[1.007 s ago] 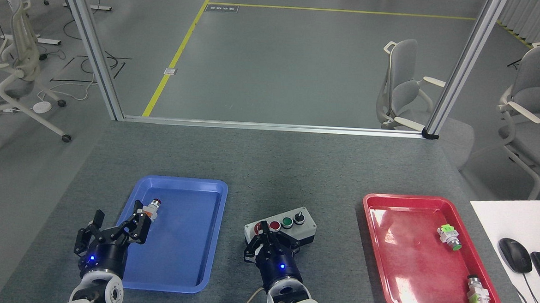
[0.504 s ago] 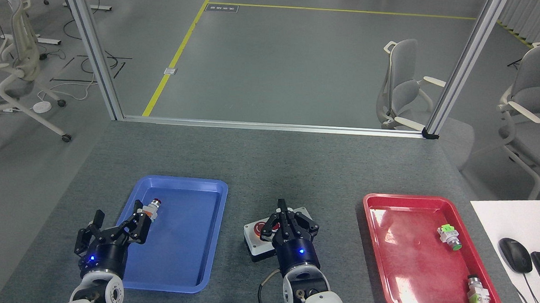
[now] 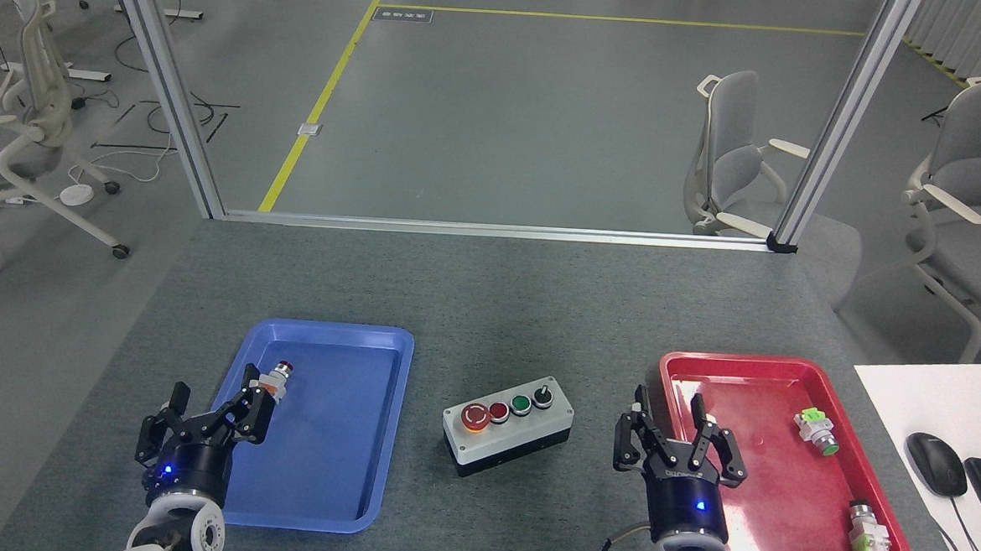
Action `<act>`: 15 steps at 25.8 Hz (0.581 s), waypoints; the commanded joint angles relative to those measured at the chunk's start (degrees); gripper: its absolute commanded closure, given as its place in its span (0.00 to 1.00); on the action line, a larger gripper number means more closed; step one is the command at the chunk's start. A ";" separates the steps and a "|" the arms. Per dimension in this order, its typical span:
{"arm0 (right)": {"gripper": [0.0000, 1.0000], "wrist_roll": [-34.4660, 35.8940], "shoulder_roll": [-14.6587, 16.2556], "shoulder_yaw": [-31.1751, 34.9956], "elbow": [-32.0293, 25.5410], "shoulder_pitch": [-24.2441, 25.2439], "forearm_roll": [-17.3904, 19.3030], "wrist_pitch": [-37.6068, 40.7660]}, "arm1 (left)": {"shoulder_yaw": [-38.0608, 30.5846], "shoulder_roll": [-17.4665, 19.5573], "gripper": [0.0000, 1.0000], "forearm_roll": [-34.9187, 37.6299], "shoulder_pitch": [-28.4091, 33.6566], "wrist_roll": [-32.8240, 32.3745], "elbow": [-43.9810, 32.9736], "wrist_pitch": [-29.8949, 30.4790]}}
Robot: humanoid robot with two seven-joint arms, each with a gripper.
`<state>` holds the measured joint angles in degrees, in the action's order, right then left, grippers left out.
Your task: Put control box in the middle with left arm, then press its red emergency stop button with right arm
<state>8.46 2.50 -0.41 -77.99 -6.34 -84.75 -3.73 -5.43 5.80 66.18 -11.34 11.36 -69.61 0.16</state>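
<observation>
The control box (image 3: 508, 425), light grey on a black base, lies on the dark grey tabletop (image 3: 489, 309) between the two trays. Its red emergency stop button (image 3: 475, 417) sits at the left end of the row, uncovered, beside a small red button, a green button and a black knob. My left gripper (image 3: 206, 408) is open over the blue tray's left rim, holding nothing. My right gripper (image 3: 676, 424) is open at the red tray's left edge, well right of the box and apart from it.
The blue tray (image 3: 323, 502) holds a small orange-white pushbutton (image 3: 273, 379). The red tray (image 3: 767, 517) holds two green-and-white button parts (image 3: 816, 431). A white desk with a mouse (image 3: 935, 463) and keyboard stands at the right. Aluminium frame posts border the table's far edge.
My right gripper has lifted off the emergency stop button and swung right to the red tray's edge, opening. The box and the left arm have not moved.
</observation>
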 commanded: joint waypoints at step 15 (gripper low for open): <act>0.02 -0.02 7.70 3.04 -2.35 4.41 0.29 -0.40 | -0.02 0.00 0.01 0.00 0.00 -0.02 0.00 0.01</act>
<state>8.86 9.43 2.54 -80.21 -2.05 -84.56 -4.22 -5.43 5.80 66.18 -11.34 11.30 -69.60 0.16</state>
